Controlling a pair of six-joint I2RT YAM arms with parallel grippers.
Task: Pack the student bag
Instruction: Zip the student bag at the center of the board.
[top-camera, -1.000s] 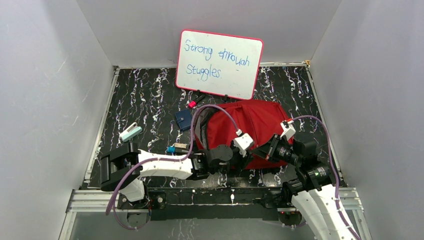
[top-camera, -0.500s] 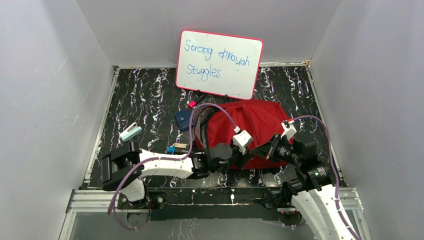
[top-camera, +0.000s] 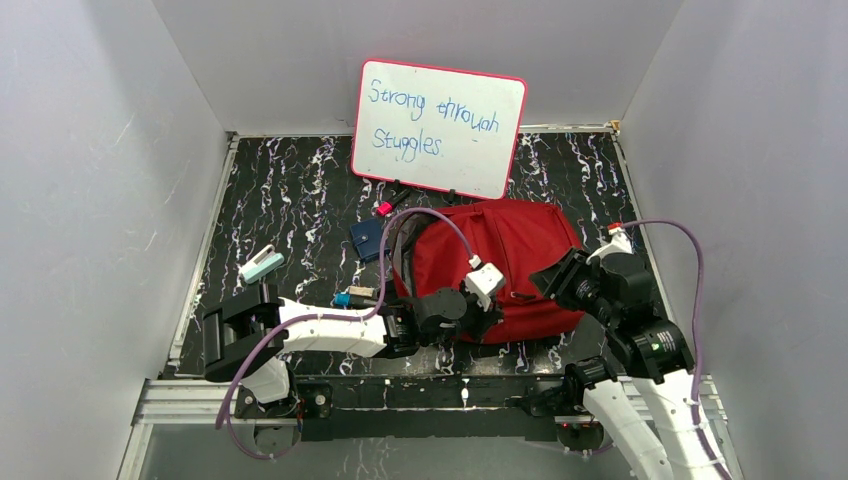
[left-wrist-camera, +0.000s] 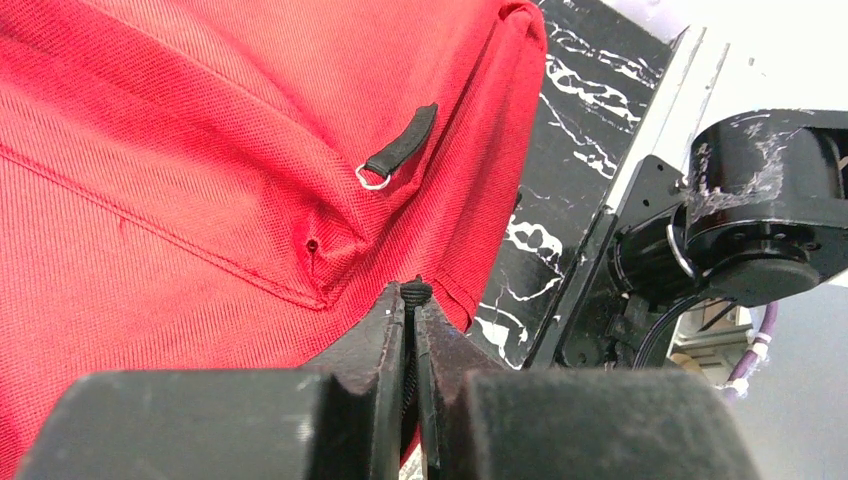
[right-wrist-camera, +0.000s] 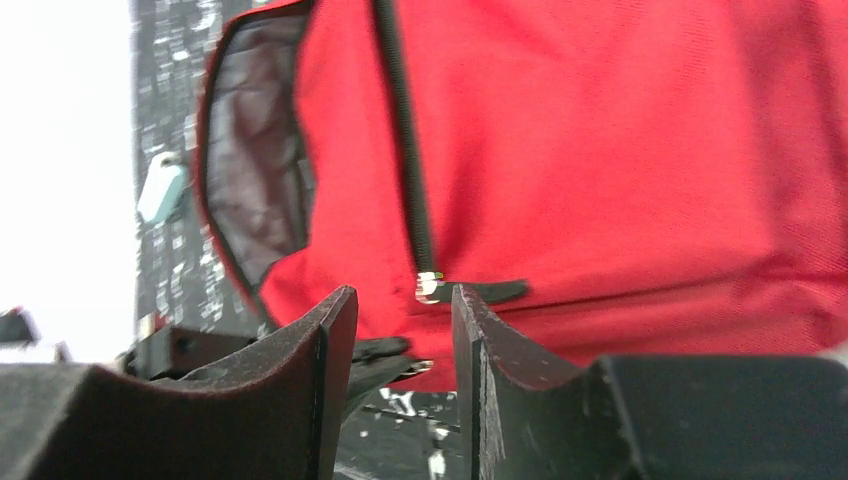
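While left gripper (left-wrist-camera: 413, 305) pinches black tab (left-wrist-camera: 415, 290), likely anchoring student bag (left-wrist-camera: 200, 150), right gripper (right-wrist-camera: 400, 325), jaws spread, faces zipper pull (right-wrist-camera: 485, 291) mid-frame.

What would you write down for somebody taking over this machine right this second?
The left gripper is shut on a small black tab at the student bag edge.
The right gripper is open, facing a zipper pull.
The bag lies on the table, mouth open, grey lining showing; its contents are hidden.
Left to do: the dark blue item and teal item lie outside; pack them.
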